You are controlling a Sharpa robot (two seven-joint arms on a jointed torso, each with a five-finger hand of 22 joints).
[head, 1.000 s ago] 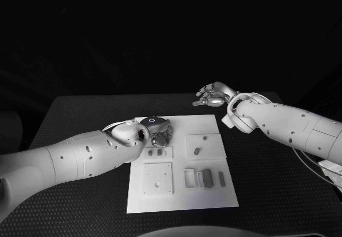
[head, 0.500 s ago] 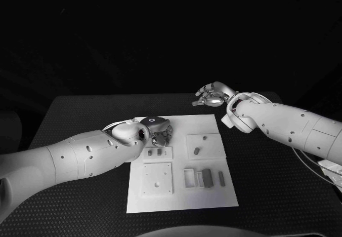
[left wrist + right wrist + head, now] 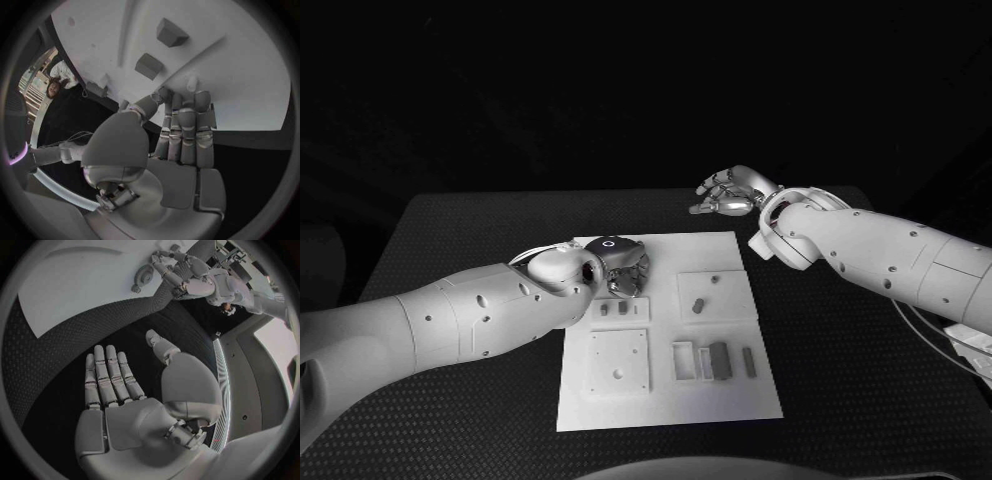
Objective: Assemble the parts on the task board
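On the black table [image 3: 473,225] lies the flat white task board [image 3: 668,400], with small grey parts [image 3: 718,360] resting on it. At the board's far left corner, the left silver hand [image 3: 620,265] reaches down with its fingers [image 3: 187,130] curled and side by side, tips touching the board, holding nothing. Past the board's far right corner, the right silver hand [image 3: 730,195] hangs above the table, fingers spread, holding nothing

Left hand [image 3: 620,266] still at the task board's [image 3: 733,395] far edge.
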